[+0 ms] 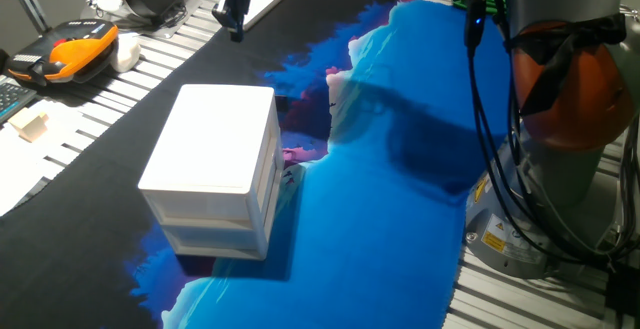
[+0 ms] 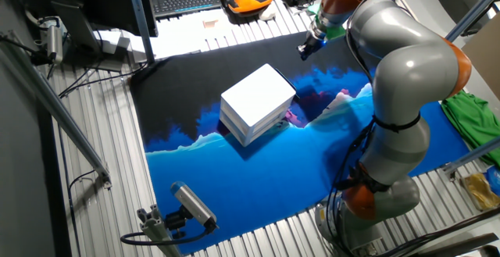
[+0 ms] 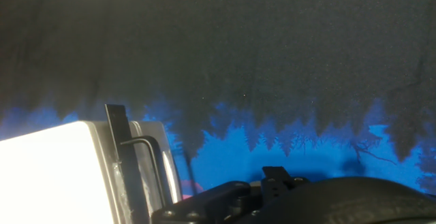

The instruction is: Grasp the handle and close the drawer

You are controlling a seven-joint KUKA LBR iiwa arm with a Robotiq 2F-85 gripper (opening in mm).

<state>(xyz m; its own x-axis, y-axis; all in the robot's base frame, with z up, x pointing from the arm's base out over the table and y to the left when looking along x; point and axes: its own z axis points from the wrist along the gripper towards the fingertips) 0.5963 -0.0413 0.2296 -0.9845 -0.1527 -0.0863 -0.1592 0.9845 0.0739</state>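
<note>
No writing is legible; the boxy white drawer (image 1: 243, 192) sits in its smooth cabinet (image 1: 212, 137) on the blue-and-black cloth (image 1: 400, 219), well apart from my empty fingers (image 1: 236, 17), whose opening I cannot tell.

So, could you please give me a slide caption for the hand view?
Hand view: white cabinet at lower left, its dark wire handle visible, on blue-and-black cloth.

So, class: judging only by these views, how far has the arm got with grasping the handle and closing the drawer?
Nothing looks done yet. The gripper hangs above the black cloth, apart from the white cabinet, holding nothing. The hand view shows the dark handle at the cabinet's front. How far the drawer stands out is hard to tell. Left: approach, grasp the handle, push shut.
</note>
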